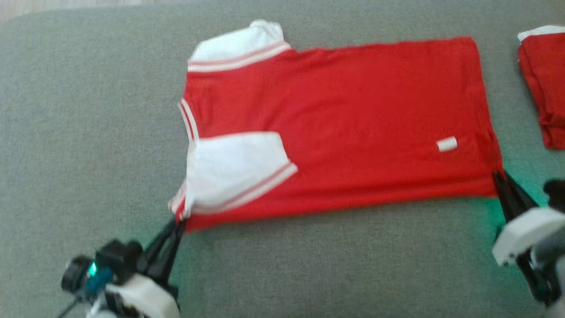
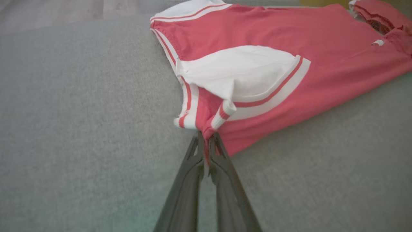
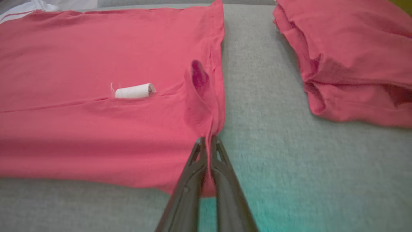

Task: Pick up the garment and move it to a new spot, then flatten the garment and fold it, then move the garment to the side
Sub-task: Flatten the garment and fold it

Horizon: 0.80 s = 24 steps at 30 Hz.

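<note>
The garment (image 1: 344,123) is a red shirt with white striped sleeves, spread across the grey surface with its collar end to the left. My left gripper (image 1: 178,225) is shut on the garment's near left corner by the striped collar, its fingers (image 2: 196,161) pinching red cloth (image 2: 206,129) in the left wrist view. My right gripper (image 1: 498,176) is shut on the near right hem corner; in the right wrist view the fingers (image 3: 222,164) clamp a fold of the hem (image 3: 210,129). A white label (image 3: 134,91) lies on the garment (image 3: 80,64) near that corner.
A second red garment (image 1: 545,84) lies folded at the right edge of the grey padded surface (image 1: 88,132), a narrow grey strip away from the shirt's hem. It is also in the right wrist view (image 3: 351,58). A strip of floor (image 2: 64,13) lies beyond the surface's far edge.
</note>
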Tool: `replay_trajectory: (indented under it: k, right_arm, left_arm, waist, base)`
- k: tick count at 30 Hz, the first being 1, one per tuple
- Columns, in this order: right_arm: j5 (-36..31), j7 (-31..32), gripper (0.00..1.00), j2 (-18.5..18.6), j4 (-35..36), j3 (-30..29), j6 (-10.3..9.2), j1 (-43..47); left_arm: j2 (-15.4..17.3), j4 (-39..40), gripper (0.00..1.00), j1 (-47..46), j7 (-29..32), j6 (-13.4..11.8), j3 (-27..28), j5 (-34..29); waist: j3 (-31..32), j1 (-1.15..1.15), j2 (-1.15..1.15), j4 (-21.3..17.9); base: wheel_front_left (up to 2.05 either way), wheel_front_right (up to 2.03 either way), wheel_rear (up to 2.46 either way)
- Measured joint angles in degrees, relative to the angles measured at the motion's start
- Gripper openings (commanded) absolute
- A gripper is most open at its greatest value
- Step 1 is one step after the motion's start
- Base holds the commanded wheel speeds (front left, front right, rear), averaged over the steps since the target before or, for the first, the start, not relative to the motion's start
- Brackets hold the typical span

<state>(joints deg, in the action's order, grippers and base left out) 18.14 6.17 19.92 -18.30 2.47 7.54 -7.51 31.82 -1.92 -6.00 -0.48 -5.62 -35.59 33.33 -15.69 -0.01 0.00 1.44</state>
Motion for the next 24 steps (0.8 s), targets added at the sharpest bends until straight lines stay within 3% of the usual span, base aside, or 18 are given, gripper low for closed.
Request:
replay_trajectory:
  k: [9,14,15,16,17,18,19,24]
  right_arm:
    - [-0.8,2.6,0.00,-0.7,9.5,-4.2,0.00,10.3]
    - [-1.4,4.5,0.00,-1.2,10.8,-5.6,0.00,12.8]
    - [-1.6,4.5,0.15,-1.2,10.9,-5.7,0.00,13.1]
    - [-1.6,5.0,0.49,-1.4,11.1,-6.0,0.00,13.3]
    - [-1.6,5.1,1.00,-1.5,11.2,-6.2,0.00,13.5]
    - [-1.7,5.1,1.00,-1.7,11.5,-6.5,0.00,13.7]
    - [-1.9,5.1,1.00,-1.9,12.0,-6.7,0.00,13.8]
    - [-2.0,4.3,1.00,-2.2,15.2,-7.5,0.00,13.8]
  left_arm:
    - [2.2,5.8,0.00,8.2,2.5,-1.5,-1.9,1.3]
    - [2.2,6.6,0.00,8.9,3.1,-2.0,-2.5,1.7]
    - [2.2,6.6,0.00,8.7,3.4,-2.0,-2.6,1.7]
    - [2.2,6.5,0.00,8.7,3.5,-2.0,-2.8,1.7]
    - [2.2,6.4,0.25,8.6,3.6,-1.9,-3.0,1.6]
    - [2.1,6.1,0.90,8.5,4.0,-1.9,-3.2,1.6]
    - [2.1,5.8,1.00,8.3,4.0,-1.9,-3.2,1.6]
    - [2.4,6.5,1.00,3.2,4.9,-0.6,-2.7,1.0]
  waist:
    - [1.7,0.00,0.00,-0.7]
    - [2.1,0.01,0.00,-0.5]
    - [2.2,0.01,0.00,-0.4]
    - [2.3,0.01,0.00,-0.3]
    - [2.3,0.01,0.00,-0.2]
    - [2.3,0.01,0.00,-0.1]
    - [2.2,0.00,0.00,-0.1]
    - [1.1,0.01,0.00,-0.4]
  base:
    - [0.00,0.00,0.00]
    - [0.00,0.00,0.00]
    - [0.00,0.00,0.00]
    - [0.00,0.00,0.00]
    - [0.00,0.00,0.00]
    - [0.00,0.00,0.00]
    - [0.00,0.00,0.00]
    - [0.00,0.00,0.00]
